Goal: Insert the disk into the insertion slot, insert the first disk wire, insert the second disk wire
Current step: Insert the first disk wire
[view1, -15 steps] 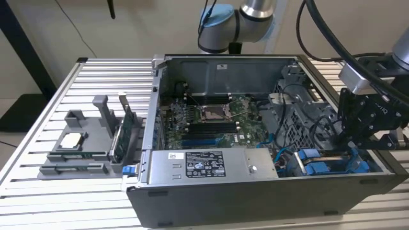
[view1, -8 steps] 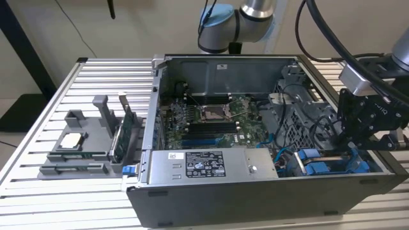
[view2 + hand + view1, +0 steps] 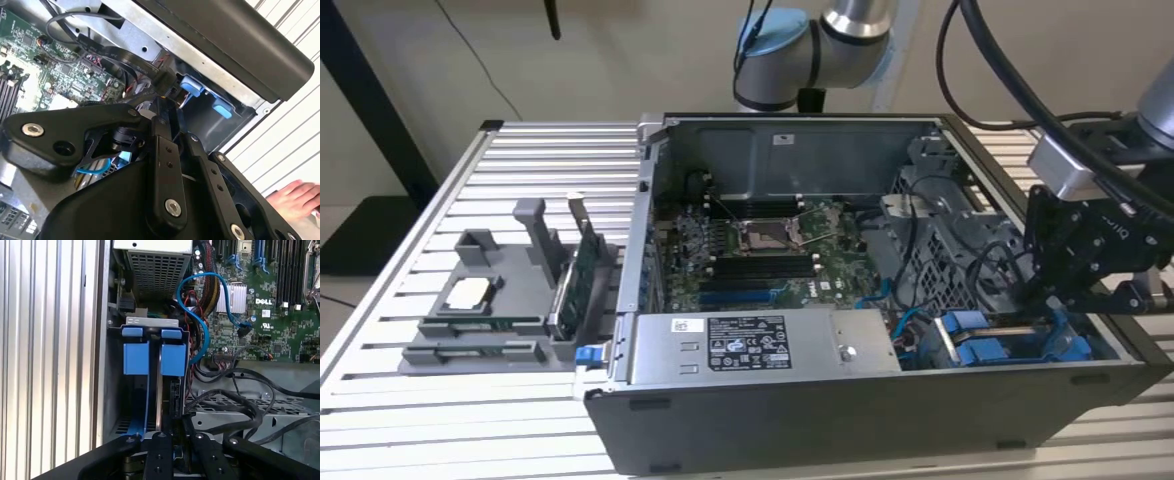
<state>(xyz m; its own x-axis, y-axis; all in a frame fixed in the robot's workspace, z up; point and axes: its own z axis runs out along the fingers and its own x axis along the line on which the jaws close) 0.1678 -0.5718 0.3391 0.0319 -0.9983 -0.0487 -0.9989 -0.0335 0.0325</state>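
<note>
Tool [image 3: 167,434] down in the drive cage at the exterior view's right, drawn narrow, seemingly pinching a disk wire's black connector. Disk stands edge-on between the blue rails of the insertion slot [image 3: 136,357]; depth of seating unclear. Judged: disk dense, rigid, smooth-sided and shock-sensitive, its blue carrier plastic slightly flexible. Best held across the flat faces near the outer edge, square to the rails, or it binds. A hand [image 3: 295,197] over the bench [image 3: 520,160], outside the case.
</note>
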